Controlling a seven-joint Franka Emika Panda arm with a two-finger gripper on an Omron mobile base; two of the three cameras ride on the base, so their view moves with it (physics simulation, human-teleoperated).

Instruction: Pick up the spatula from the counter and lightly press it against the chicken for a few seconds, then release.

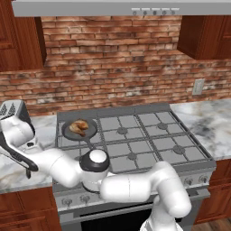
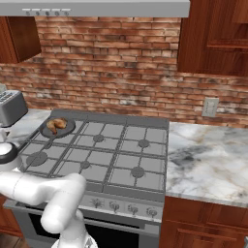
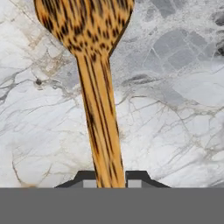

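Observation:
The wooden spatula [image 3: 98, 87] has a dark-speckled blade and a long handle, and it runs up the middle of the hand view over the marble counter [image 3: 175, 131]. My gripper [image 3: 109, 180] is shut on the spatula, with a dark fingertip pressed to each side of the handle's lower end. A faint shadow lies to the right of the spatula on the marble. The browned chicken [image 1: 80, 127] lies in a dark pan [image 1: 67, 132] on the stove's back-left burner, to the right of my hand. My arm [image 1: 54, 164] reaches left over the counter.
A silver toaster [image 1: 11, 110] stands on the left counter behind my hand. The gas stove [image 1: 135, 140] has several bare grates. A marble counter [image 2: 208, 160] continues right of the stove, below a wall outlet [image 2: 209, 107]. Brick wall and wooden cabinets stand behind.

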